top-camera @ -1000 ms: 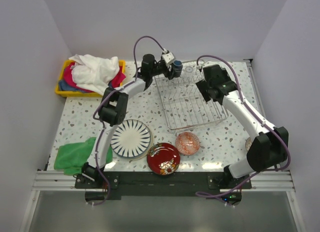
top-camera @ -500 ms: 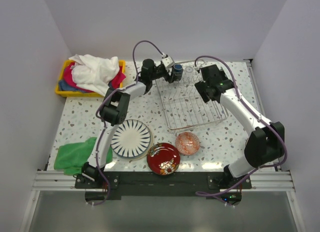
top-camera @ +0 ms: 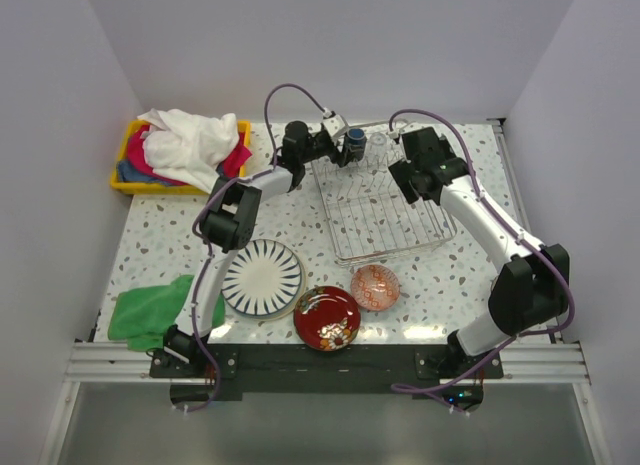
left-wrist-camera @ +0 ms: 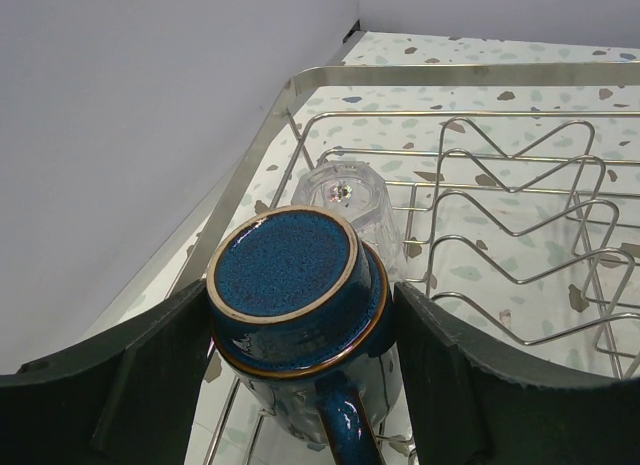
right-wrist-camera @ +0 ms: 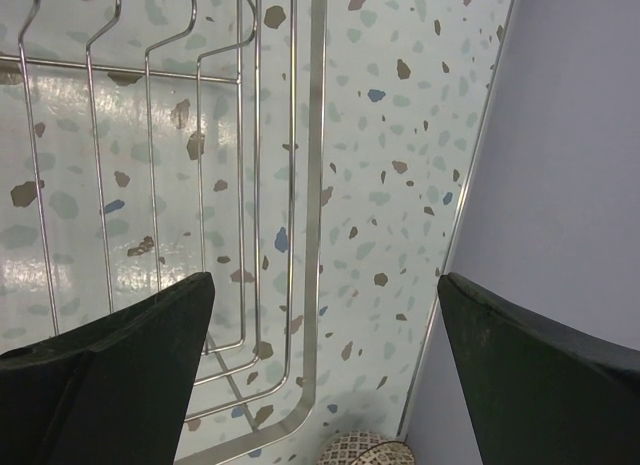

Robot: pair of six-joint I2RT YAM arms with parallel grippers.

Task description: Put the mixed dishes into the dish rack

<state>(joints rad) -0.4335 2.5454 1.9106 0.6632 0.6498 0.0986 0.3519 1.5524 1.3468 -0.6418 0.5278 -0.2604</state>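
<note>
My left gripper (left-wrist-camera: 300, 325) holds the dark blue mug (left-wrist-camera: 285, 265) between its jaws, mouth down and base up, with the handle pointing back toward my wrist. I judge this is so the mug drains once it sits on the wires of the dish rack (left-wrist-camera: 520, 120), whose far corner lies right beneath these jaws. I cannot tell whether the mug touches the wires yet. Just beyond the jaws, touching the mug or nearly so, stands the small clear glass (left-wrist-camera: 345, 193), also inverted in the rack; it is the one thing I could knock. My right gripper (right-wrist-camera: 325, 315) hangs with its jaws spread wide and nothing between them, over the rack's other rim. The brown-and-white bowl (right-wrist-camera: 365, 450) peeks in at the edge of that view. Well behind both jaws, near my bases, lie the striped plate (top-camera: 262, 277), the red floral plate (top-camera: 327, 317) and the orange-red bowl (top-camera: 375, 286) — none of them racked yet. The green cloth (top-camera: 150, 310) lies well off to the left, out of the way.
</note>
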